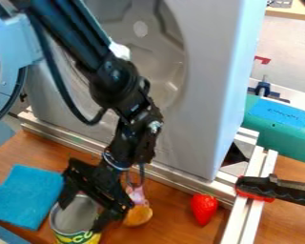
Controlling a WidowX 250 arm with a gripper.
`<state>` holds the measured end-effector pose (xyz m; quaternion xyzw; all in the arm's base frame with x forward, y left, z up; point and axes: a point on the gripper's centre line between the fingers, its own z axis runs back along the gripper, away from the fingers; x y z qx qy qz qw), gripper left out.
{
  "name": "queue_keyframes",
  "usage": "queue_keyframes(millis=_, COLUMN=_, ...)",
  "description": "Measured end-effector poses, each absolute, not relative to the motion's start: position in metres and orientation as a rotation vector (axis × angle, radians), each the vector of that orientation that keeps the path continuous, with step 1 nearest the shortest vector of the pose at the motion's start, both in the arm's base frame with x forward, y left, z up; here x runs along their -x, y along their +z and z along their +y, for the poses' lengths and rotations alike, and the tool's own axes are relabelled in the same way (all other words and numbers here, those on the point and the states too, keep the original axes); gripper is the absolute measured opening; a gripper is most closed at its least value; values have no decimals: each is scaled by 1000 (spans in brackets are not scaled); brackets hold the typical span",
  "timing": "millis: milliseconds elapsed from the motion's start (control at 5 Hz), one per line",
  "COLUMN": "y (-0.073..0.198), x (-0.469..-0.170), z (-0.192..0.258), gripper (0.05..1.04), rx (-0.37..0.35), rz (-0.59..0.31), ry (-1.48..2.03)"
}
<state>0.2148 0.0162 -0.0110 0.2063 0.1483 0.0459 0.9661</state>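
Note:
The black gripper (81,215) hangs at the lower left over a metal can (76,217) with a yellow and green label. Its fingers are spread apart across the can's open top, one toward the left rim and one at the right side; whether they touch the can I cannot tell. Just right of the gripper lies a round yellow-brown item (137,216), with a small pink thing (137,194) behind it. A folded blue cloth (26,196) lies left of the can. Farther right, a red strawberry (204,208) rests on the wooden table.
A large grey machine front (187,138) with a round recess stands behind the arm, its blue round door (27,40) swung out at the left. Metal rails (252,202) run along its base and toward the front. A black and red clamp (276,189) and a teal object (279,125) are at the right.

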Motion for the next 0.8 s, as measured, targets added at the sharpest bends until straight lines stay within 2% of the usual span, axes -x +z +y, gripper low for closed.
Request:
queue_keyframes(millis=400, y=38, x=-206, z=10, gripper=1001, rx=-364, rz=208, ry=68)
queue_keyframes(millis=600, y=37, x=-188, z=-19, gripper=1001, rx=-277, rz=178, ry=-21)
queue_keyframes(millis=800, y=31, x=-181, z=-30, gripper=1001, rx=-124, rz=167, ry=-206)
